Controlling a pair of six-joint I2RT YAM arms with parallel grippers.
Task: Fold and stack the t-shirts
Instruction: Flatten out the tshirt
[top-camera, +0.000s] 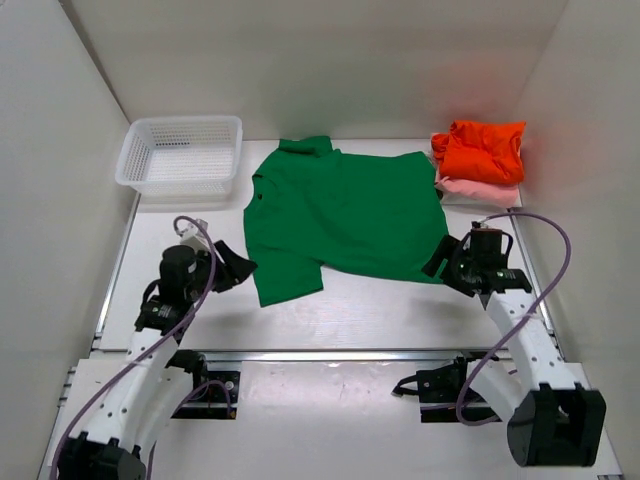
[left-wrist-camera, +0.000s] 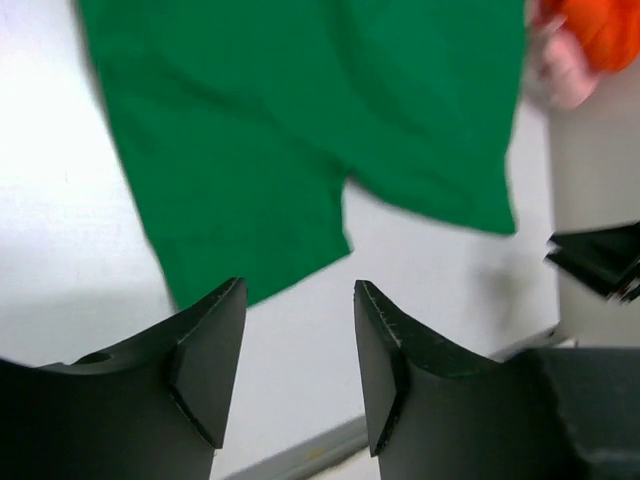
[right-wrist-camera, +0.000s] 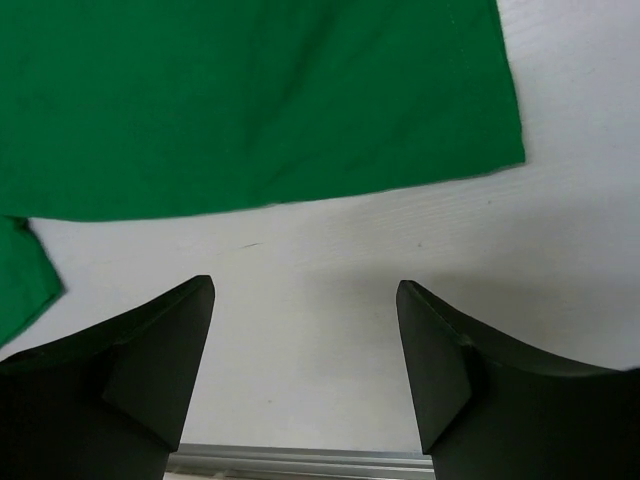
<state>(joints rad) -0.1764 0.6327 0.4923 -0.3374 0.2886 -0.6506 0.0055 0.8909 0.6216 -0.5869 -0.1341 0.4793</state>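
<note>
White mesh basket, far-left corner | left gripper, fingers apart, empty, over bare table | green t-shirt spread flat mid-table | right gripper, fingers wide, empty, beside its near edge | orange t-shirt folded atop pink t-shirt, far-right corner.

I read a white table with a metal rail running along its near edge. The green t-shirt lies spread flat at the centre of the surface, collar toward the left, with one flap of cloth extending toward the near left. The white mesh basket stands upright in the far left corner, apart from the green t-shirt. In the far right corner, the pink t-shirt lies folded on the surface and carries the folded orange t-shirt; this stack sits just beside the green t-shirt's far right corner.
</note>
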